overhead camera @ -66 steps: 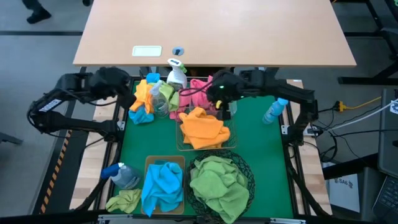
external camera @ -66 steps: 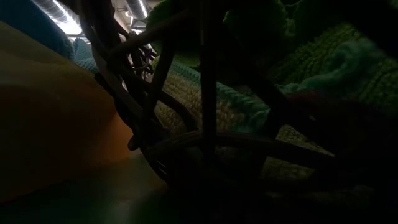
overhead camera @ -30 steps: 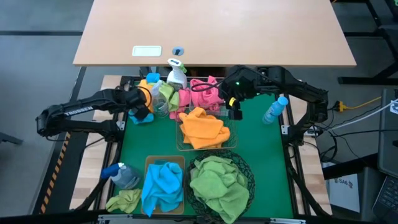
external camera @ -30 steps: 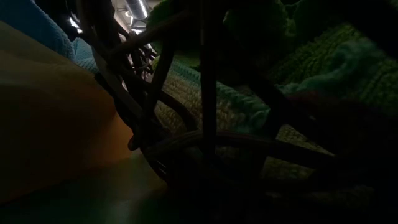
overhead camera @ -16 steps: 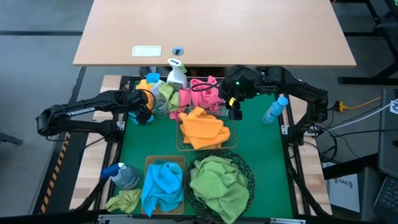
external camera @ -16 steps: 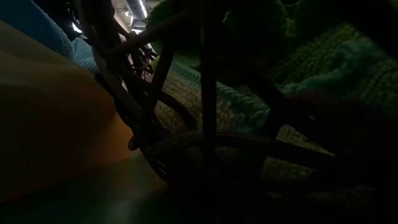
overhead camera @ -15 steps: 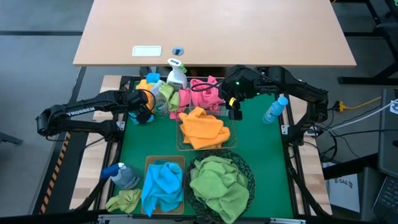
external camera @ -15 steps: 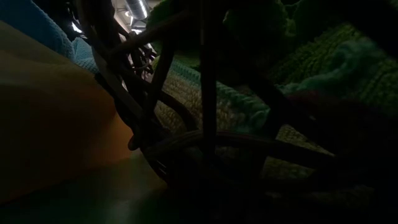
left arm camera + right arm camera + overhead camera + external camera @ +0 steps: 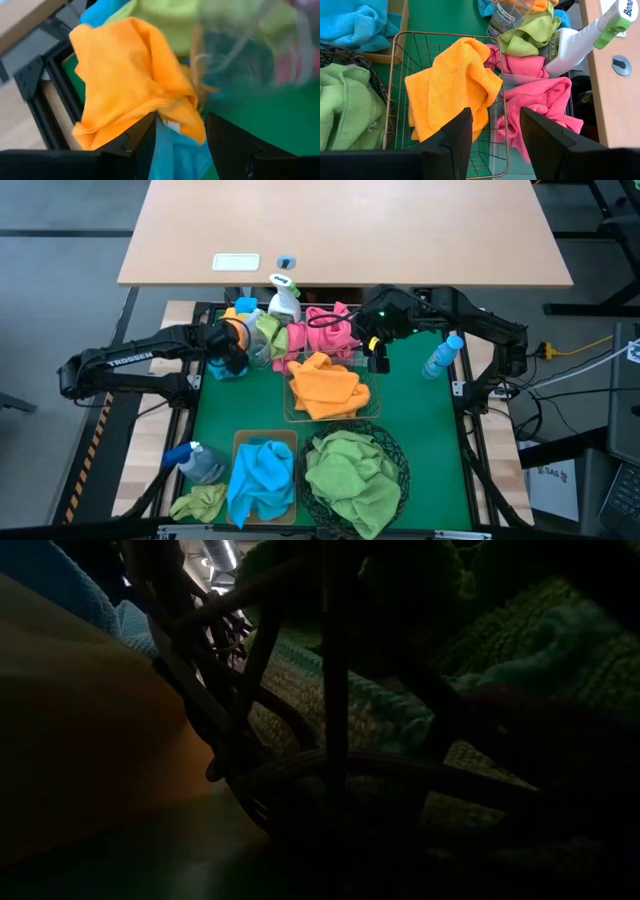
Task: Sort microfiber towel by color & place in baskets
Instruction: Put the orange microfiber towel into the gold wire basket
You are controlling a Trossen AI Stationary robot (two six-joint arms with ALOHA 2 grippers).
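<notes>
At the mat's far left lies a pile of towels: orange (image 9: 232,328), blue (image 9: 228,367) and green (image 9: 268,332). My left gripper (image 9: 226,352) reaches into it with fingers apart; its wrist view shows the orange towel (image 9: 125,75) over the blue towel (image 9: 172,150). My right gripper (image 9: 375,348) hangs open above the wire basket (image 9: 400,45), which holds an orange towel (image 9: 452,87), beside pink towels (image 9: 535,100). A tan bin (image 9: 243,440) holds a blue towel. A round black basket (image 9: 398,458) holds green towels. My left gripper's open fingers (image 9: 131,145) push into the towel pile, slanting down from the table's left. Their tips stand over the orange towel's lower edge (image 9: 150,112), and the blue towel lies between them. I cannot tell whether they squeeze anything.
A white spray bottle (image 9: 283,298) and a clear bottle (image 9: 258,352) stand in the pile. Blue bottles stand at the mat's right edge (image 9: 440,358) and near left (image 9: 197,461). A green towel (image 9: 200,502) lies at the near left corner. The low view shows the black basket's wires (image 9: 330,690) and towels.
My left gripper has tipped a little and moved down into the towel pile. Nothing else has moved.
</notes>
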